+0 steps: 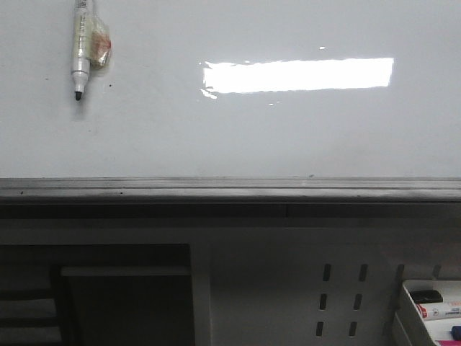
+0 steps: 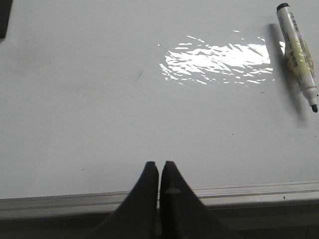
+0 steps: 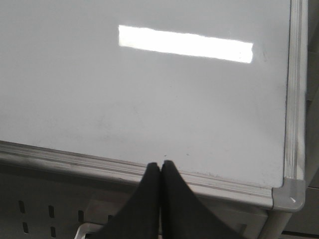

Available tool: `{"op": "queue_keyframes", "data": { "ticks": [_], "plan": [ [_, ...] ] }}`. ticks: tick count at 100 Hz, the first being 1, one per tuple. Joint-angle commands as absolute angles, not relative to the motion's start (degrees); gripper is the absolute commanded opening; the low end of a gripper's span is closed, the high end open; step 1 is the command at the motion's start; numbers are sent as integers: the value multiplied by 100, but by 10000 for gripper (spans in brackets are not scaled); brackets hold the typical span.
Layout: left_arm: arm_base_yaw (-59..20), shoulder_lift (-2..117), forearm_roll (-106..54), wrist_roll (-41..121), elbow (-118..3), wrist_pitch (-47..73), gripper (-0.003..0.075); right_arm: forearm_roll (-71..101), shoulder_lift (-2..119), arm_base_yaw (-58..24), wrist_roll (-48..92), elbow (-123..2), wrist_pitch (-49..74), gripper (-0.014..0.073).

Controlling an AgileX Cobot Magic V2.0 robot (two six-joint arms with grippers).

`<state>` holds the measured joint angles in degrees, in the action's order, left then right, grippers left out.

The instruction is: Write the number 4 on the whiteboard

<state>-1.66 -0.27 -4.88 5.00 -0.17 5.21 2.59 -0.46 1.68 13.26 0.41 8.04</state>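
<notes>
The whiteboard [image 1: 230, 137] fills the upper part of the front view, glossy white, with a grey metal ledge [image 1: 230, 189] along its lower edge. No number 4 shows on it. A white marker [image 1: 81, 45] with a black tip hangs at the board's upper left, tip down; it also shows in the left wrist view [image 2: 297, 50]. My left gripper [image 2: 160, 164] is shut and empty, just above the ledge. My right gripper [image 3: 160, 164] is shut and empty, near the board's lower right corner [image 3: 289, 191]. Neither gripper shows in the front view.
A bright rectangular light reflection [image 1: 299, 75] lies on the board. Below the ledge is a grey perforated panel [image 1: 338, 299]. A white tray [image 1: 432, 306] with markers sits at the lower right. A dark opening [image 1: 94, 295] is at the lower left.
</notes>
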Motion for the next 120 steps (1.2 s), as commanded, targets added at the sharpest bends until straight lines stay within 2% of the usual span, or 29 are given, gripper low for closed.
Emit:
{"op": "queue_keyframes", "data": {
  "ticks": [1,93,107,120],
  "plan": [
    [-206,-181,-553,445,148,126,-20,204,-177,154,1357,169,378,-64],
    [-206,-181,-553,445,148,126,-20,256,-177,154,1357,169,339,-64],
    [-206,-181,-909,445,148,119,-20,769,-177,154,1357,169,309,-64],
    [-206,-181,-1883,445,148,104,-20,1487,-177,154,1357,169,0,-64]
  ]
}}
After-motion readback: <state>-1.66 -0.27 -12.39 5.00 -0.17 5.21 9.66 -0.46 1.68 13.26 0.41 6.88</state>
